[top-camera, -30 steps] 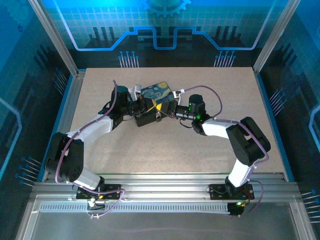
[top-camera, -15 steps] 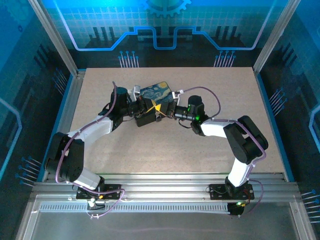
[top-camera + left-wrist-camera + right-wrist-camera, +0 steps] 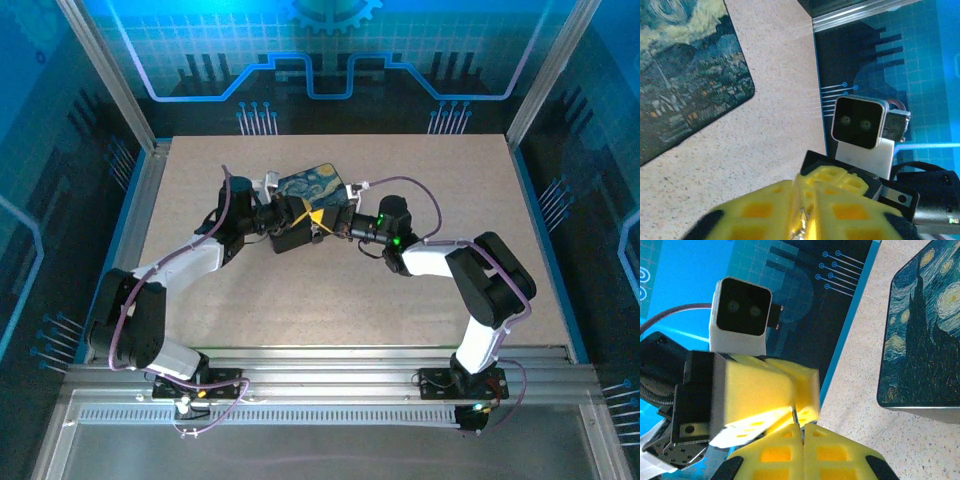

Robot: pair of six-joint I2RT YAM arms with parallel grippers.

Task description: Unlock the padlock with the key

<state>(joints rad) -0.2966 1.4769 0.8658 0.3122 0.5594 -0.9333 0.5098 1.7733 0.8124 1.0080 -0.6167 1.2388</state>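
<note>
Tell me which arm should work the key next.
Right, probably. A thin dark sliver, likely the key, sticks out of the shut right hand toward the left hand, which is opening around shiny metal and so looks set to let go.

From above, whatever sits where the left gripper [image 3: 303, 213] and right gripper [image 3: 327, 222] meet is too small to make out. In the left wrist view a shiny sliver [image 3: 802, 226] between that gripper's fingers is blurred and cut by the bottom edge; the painted box [image 3: 685, 70] runs off the frame
</note>
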